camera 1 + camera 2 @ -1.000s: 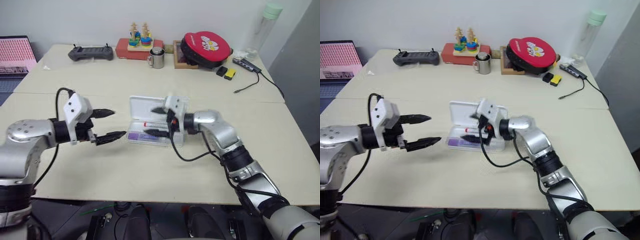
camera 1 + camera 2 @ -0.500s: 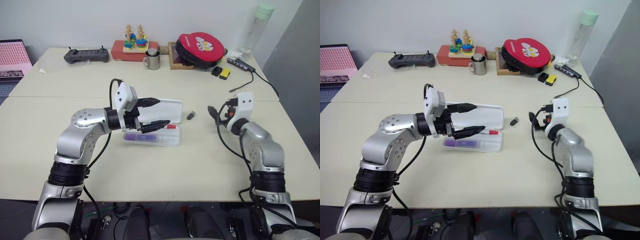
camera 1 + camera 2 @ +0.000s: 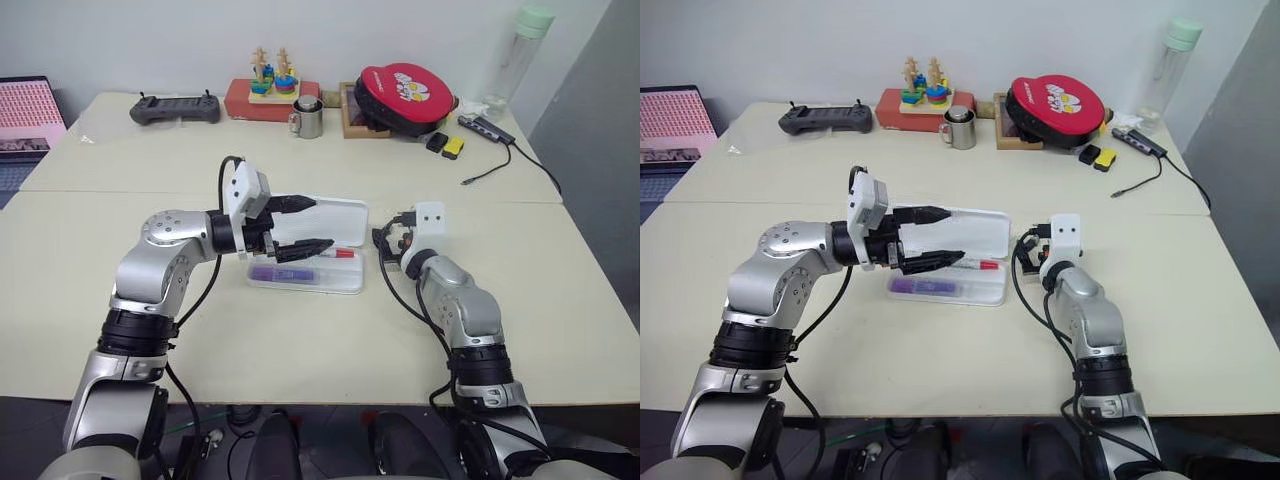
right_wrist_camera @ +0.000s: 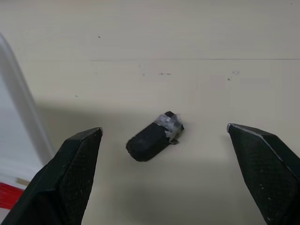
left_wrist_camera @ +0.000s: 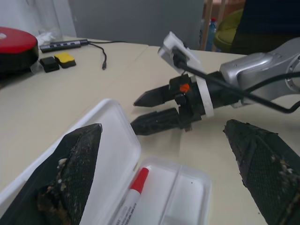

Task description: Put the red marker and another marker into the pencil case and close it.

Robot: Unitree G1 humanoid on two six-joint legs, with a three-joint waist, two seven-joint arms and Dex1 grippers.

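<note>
Left gripper (image 3: 312, 222) hovers over the open pencil case (image 3: 345, 283), jaws spread wide, nothing held. One finger sits above the raised lid, the other above the tray.

Pencil case lies mid-table, lid tipped back toward the far side. Inside the tray: purple marker (image 3: 283, 273) along the near edge, red marker (image 3: 334, 254) behind it, its red cap toward the robot's right. In the left wrist view the red cap sits just under the lid edge.

Just right of the case, a small black cap-like piece (image 4: 153, 138) lies on the table (image 3: 300, 340). Right gripper (image 5: 157, 111) points at it, low over the table, jaws wide and empty, piece between the fingertips but not touched.

Judgement: both markers look to be in the case, so loading seems done. Lid not yet shut; closing is what remains. Whether the black piece belongs to the task cannot be told.
</note>
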